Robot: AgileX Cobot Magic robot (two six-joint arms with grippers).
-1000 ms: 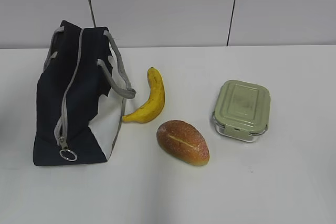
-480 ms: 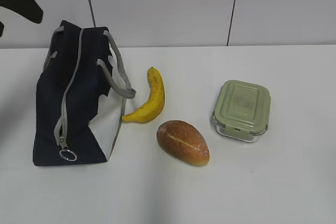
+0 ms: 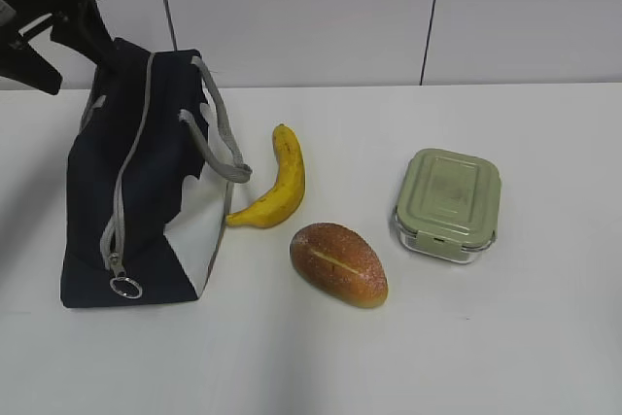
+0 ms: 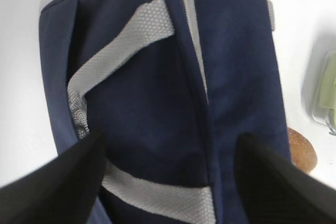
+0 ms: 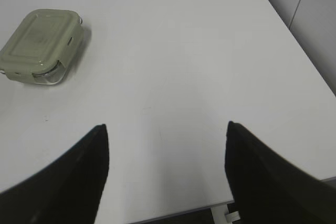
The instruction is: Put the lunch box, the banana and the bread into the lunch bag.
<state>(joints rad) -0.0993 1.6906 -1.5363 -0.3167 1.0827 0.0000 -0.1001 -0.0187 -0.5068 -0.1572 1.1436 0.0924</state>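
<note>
My left gripper [image 4: 168, 145] hangs open over the zipped lunch bag [image 3: 136, 182]. I should drop squarely onto its top at the far end, without tipping the bag.

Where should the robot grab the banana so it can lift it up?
Probably around the middle of the banana, coming straight down from above with the jaws across its narrow width. It lies flat on the table, curved, with open space on its right side; the bread sits near its lower tip only.
</note>
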